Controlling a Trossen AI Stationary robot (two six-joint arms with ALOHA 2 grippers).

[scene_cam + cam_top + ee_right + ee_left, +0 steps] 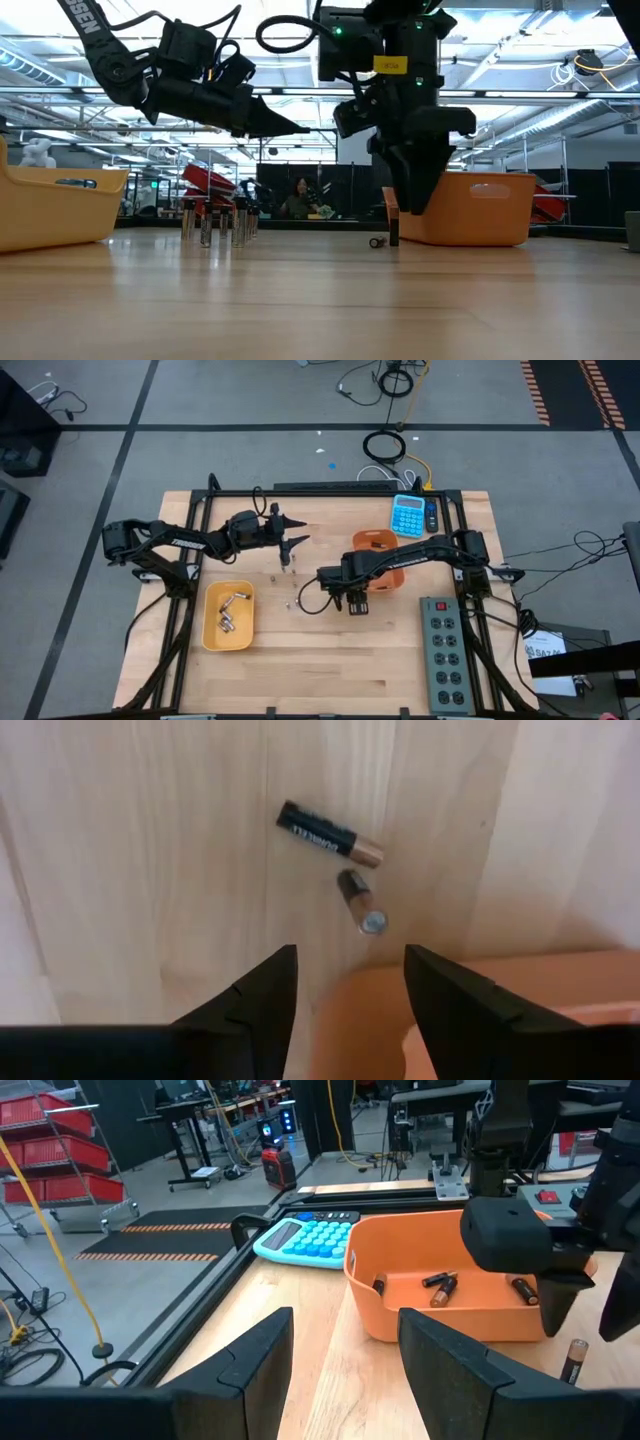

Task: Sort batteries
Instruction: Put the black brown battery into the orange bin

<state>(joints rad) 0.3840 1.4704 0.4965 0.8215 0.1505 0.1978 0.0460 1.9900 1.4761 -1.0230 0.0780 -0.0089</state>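
Note:
Two small dark batteries are on the wood beside the orange bin (470, 995): one lies flat (328, 831), the other (361, 902) stands on end. My right gripper (348, 960) hangs above them, pointing down, open, holding nothing; the low view shows it (412, 205) clear of the table. More dark batteries (441, 1285) lie inside the orange bin (440, 1315). Several silvery batteries (218, 222) stand upright on the table. My left gripper (297, 533) waits open above them, nearly level. Silvery batteries (231, 612) lie in the yellow bin (212, 628).
A blue calculator (408, 515) lies behind the orange bin (372, 543). A grey power strip (443, 650) runs along the table's right side. Bare wood lies toward the near edge. A person (298, 197) stands in the room beyond the table.

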